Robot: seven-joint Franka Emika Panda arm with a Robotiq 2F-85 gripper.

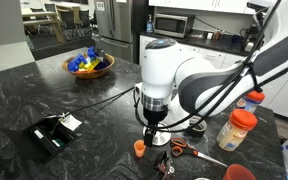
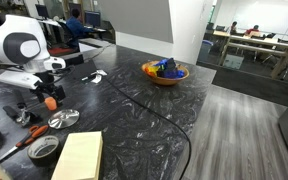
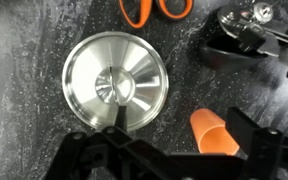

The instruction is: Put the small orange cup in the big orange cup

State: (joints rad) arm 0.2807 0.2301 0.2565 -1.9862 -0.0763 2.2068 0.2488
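The small orange cup (image 1: 140, 148) stands on the dark marbled counter, and shows in an exterior view (image 2: 50, 102) just below the gripper. In the wrist view the cup (image 3: 216, 133) sits between my two fingers, close to the right one. My gripper (image 3: 180, 138) is open and low over the counter in both exterior views (image 1: 154, 133) (image 2: 46, 92). It does not grip the cup. The big orange cup (image 1: 240, 172) is a darker red-orange rim at the bottom edge, well away from the gripper.
A round metal lid (image 3: 116, 82) lies beside the small cup. Orange-handled scissors (image 3: 154, 8) (image 1: 179, 150) lie close by. Two clear jars with orange lids (image 1: 239, 128) stand near the big cup. A bowl of toys (image 2: 166, 72), a black box (image 1: 52, 133) and a wooden board (image 2: 79, 155) are farther off.
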